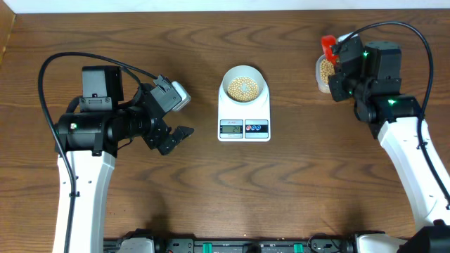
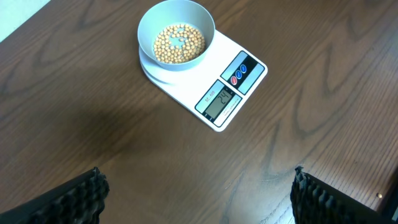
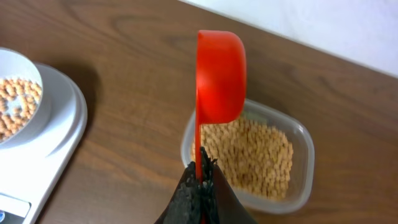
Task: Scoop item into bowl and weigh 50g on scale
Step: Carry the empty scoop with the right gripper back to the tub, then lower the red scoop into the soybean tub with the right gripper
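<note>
Bowl (image 2: 149, 25): we see it on the scale (image 2: 186, 93), upper middle of the left wrist frame, with a shallow layer of beans (image 2: 179, 43) inside.
Tub (image 3: 306, 155): clear, lower right of the right wrist frame, holding a bed of beans.
Scoop (image 3: 221, 74): red, turned on edge above the tub; we cannot see inside it.
Right gripper (image 3: 199, 186): fingers pinched on the scoop's handle.
Left gripper (image 2: 198, 180): fingers spread wide, holding nothing, above the table (image 1: 140, 197).

Robot lab bench.
White left arm (image 1: 84, 176) and right arm (image 1: 415, 161) at a wood-grain table (image 1: 281, 190), black cables (image 1: 41, 88) looping, scale (image 1: 244, 116) between them, plain white wall (image 3: 323, 25) behind.
</note>
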